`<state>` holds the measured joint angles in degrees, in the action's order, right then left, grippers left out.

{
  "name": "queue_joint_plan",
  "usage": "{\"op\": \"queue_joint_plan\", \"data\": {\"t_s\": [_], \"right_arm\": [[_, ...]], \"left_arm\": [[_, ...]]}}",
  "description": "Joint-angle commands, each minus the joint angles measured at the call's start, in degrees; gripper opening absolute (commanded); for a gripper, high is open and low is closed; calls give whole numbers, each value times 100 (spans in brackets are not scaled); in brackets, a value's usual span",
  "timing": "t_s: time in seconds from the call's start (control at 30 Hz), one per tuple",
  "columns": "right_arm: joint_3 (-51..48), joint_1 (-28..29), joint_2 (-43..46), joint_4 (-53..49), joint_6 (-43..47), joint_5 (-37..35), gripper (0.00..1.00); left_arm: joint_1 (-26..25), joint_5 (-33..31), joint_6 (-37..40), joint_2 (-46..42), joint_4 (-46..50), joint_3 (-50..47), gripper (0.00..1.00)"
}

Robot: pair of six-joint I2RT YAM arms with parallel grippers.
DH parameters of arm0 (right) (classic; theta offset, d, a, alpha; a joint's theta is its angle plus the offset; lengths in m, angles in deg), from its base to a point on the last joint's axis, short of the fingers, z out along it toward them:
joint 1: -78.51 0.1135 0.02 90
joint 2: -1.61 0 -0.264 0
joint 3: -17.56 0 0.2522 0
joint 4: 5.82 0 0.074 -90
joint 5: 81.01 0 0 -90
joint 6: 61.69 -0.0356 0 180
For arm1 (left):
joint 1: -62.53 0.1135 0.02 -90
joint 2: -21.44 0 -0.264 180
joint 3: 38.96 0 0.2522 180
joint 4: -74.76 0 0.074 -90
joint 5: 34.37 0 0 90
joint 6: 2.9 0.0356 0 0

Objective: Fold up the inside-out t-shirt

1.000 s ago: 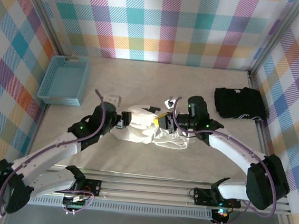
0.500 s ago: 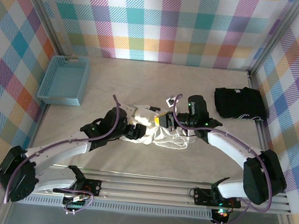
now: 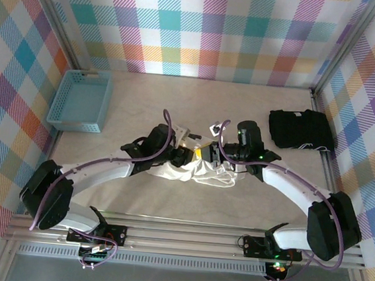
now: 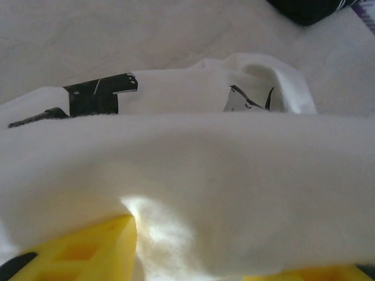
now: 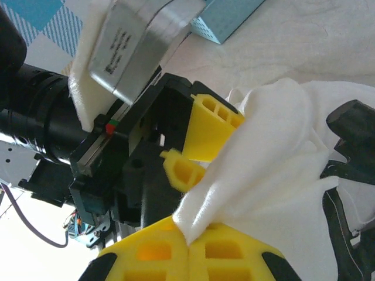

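Plaid walls (image 3: 205, 29) ring the pale table (image 3: 178, 100), where the inside-out t-shirt (image 3: 204, 174) lies bunched at centre. Our right gripper (image 5: 188, 240) pinches its 12 o'clock edge, likely to spread it; our left gripper (image 3: 187, 158) is still closing, not gripping yet

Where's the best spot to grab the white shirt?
Probably the raised fold at the top of the shirt, coming from the left, opposite the right gripper pinching it. That ridge stands off the table, so it's easy to pinch.
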<state>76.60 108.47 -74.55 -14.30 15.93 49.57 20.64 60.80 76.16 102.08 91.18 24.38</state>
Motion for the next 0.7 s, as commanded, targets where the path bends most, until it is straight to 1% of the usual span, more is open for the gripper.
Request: {"op": "queue_joint_plan", "data": {"t_s": [0.0, 0.13, 0.17, 0.2, 0.23, 0.3, 0.33, 0.4, 0.43, 0.5, 0.63, 0.67], "right_arm": [[-119, -35, 212, -124, 312, 63, 0], [-168, -50, 398, -494, 528, -362, 0], [-147, -42, 460, -623, 537, -681, 3], [-114, -42, 515, -767, 506, -1112, 5], [-43, -42, 556, -1006, 407, -1760, 8], [152, -22, 563, -1543, 270, -2966, 12], [255, 28, 543, -1744, 282, -3453, 15], [369, 265, 532, -1969, 452, -4207, 20], [412, 414, 548, -2028, 557, -4477, 22], [410, 543, 642, -2029, 711, -4545, 28], [-16, 555, 1274, -1676, 967, -3870, 41], [-155, 560, 1468, -1591, 1017, -3664, 43]], "left_arm": [[-6, 164, 101, 147, -212, 279, 30], [0, 470, 95, 126, -175, 387, 3], [5, 546, 82, 44, -100, 395, 0], [10, 635, 53, -62, -30, 396, 0], [32, 856, 9, -202, 63, 394, 0], [89, 1555, -107, -493, 236, 426, 0], [118, 1920, -238, -608, 324, 466, 0], [120, 2350, -509, -778, 453, 528, 0], [131, 2408, -728, -846, 464, 526, 0], [136, 2268, -1062, -985, 439, 491, 0], [136, 1660, -1399, -1082, 499, 438, 0], [137, 1600, -1446, -1075, 504, 438, 0]]}}
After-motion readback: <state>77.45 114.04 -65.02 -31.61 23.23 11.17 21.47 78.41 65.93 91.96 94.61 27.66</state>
